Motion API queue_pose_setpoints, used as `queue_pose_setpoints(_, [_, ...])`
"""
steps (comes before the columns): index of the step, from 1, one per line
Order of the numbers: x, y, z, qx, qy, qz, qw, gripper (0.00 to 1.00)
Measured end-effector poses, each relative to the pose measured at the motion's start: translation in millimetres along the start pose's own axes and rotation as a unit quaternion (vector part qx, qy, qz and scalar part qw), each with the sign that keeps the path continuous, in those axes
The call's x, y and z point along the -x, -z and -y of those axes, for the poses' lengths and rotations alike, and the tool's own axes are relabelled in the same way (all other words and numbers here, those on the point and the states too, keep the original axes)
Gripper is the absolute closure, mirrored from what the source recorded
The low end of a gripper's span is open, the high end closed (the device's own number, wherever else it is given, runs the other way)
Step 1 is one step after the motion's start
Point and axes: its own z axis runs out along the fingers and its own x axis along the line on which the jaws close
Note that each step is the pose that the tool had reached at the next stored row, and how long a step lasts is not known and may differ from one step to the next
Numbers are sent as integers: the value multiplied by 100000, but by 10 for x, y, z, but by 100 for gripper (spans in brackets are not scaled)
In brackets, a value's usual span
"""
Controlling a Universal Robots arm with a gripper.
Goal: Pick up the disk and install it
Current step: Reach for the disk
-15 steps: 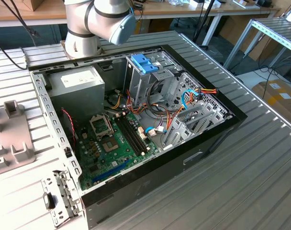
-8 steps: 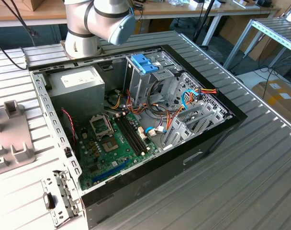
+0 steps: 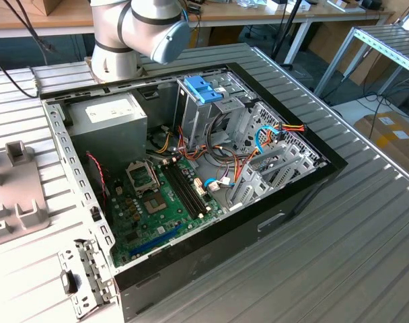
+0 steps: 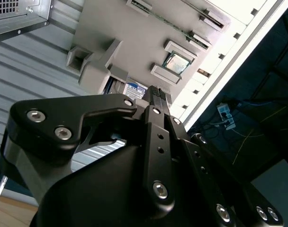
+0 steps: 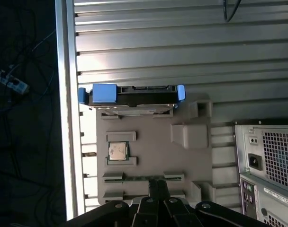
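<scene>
Currently one disk [image 5: 132,98] sits on one grey fixture [image 5: 151,153].

Exterior view, case [image 3: 211,250] as dial centre: my arm's base [image 3: 114,60] at 11 o'clock, fixture plate [image 3: 16,202] at 9. Inside the case: power supply [image 3: 110,121] at 10, drive cage [image 3: 208,101] at 1, motherboard [image 3: 161,202] at 7. First wrist view: disk [image 5: 132,97] seemingly rests on the plate's edge; chip [image 5: 118,151] sits between the disk and my gripper [image 5: 157,185].

Light, exterior view: bright, even, soft shadow inside computer case [image 3: 225,235]. First wrist view: glare stripes across ribbed table [image 5: 182,61], floor [image 5: 25,142] beyond it black. Second wrist view: my pincer [image 4: 157,91] dark, table rim [image 4: 236,47] blown white.
</scene>
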Motion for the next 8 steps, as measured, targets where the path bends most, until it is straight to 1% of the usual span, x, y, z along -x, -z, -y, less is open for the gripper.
queue_pose_setpoints(8, [-13,-18,-108,4,0,2,100000,89])
